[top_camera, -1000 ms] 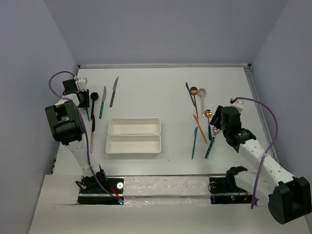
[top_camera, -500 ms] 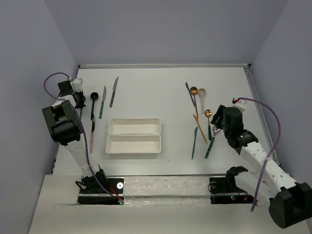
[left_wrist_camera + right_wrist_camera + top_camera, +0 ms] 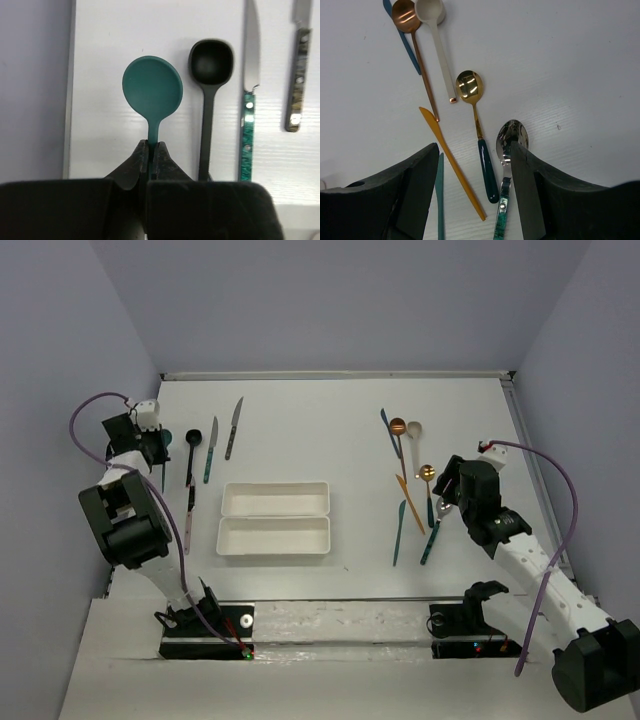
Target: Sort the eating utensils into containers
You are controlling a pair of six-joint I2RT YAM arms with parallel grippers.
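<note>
Teal spoon (image 3: 152, 90), handle pinched between left fingers (image 3: 131, 169), bowl beyond them

Robotics laboratory, enclosed test cell. White table (image 3: 320, 430) walled on three sides by plain lavender panels (image 3: 330, 300). Left arm (image 3: 128, 508) and right arm (image 3: 500, 528), black and white, bolted at the near edge, purple cables (image 3: 572, 502) looping off each. Utensils (image 3: 426, 472) laid out in tidy groups either side of two white trays (image 3: 274, 518): a staged bench set-up.
</note>
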